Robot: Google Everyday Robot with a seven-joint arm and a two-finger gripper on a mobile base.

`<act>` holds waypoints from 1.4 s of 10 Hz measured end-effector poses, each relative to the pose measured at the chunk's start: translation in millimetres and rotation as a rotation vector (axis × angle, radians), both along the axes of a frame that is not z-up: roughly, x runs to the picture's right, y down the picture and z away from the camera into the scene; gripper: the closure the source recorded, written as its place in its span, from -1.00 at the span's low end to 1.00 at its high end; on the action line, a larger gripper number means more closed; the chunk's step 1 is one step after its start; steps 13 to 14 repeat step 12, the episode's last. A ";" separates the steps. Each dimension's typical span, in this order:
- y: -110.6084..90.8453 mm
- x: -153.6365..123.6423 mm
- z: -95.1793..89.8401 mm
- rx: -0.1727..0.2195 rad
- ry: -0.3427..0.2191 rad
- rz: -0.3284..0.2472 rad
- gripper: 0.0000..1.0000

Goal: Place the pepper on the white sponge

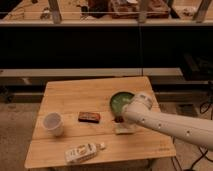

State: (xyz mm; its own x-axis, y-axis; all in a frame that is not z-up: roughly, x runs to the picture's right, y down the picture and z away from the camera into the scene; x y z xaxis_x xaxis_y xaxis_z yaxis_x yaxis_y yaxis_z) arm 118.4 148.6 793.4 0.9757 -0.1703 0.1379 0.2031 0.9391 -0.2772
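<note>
My white arm [165,125] reaches in from the right over the wooden table [75,95]. Its gripper [121,116] hangs at the arm's left end, just in front of a green plate [120,100]. A small dark red thing, apparently the pepper [118,119], shows right at the gripper's tip. Whether it is held I cannot tell. A pale flat pad, the white sponge [125,129], lies on the table directly below the gripper, partly hidden by the arm.
A white cup [53,123] stands at the left. A brown-red packet [89,117] lies mid-table. A white bottle [83,152] lies on its side near the front edge. A dark shelf unit runs behind the table.
</note>
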 end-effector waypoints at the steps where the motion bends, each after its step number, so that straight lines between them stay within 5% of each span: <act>1: 0.9 1.9 1.7 -0.009 -0.005 0.001 0.52; 6: 3.5 3.3 3.9 -0.010 0.008 -0.010 -0.51; 14: 4.2 5.1 4.2 -0.008 -0.009 -0.001 -0.60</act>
